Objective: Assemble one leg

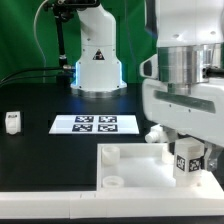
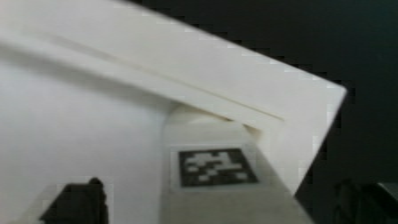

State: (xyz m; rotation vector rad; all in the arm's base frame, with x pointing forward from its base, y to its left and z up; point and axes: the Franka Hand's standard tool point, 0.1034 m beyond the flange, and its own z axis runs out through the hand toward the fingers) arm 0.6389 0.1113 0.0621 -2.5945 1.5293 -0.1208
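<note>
The gripper is open around a blocky white plastic leg, tagged black-and-white, over the smooth rimmed white panel; a second leg is sitting at nine o'clock on the matte black surface.

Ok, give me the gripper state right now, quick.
Gripper: open around the leg, which stands upright at the corner of the white panel.

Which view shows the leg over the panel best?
The wrist view: the leg is in the lower middle of the frame, tag facing the camera, against the white panel. The exterior view shows the leg small under the gripper, near the panel's corner.
</note>
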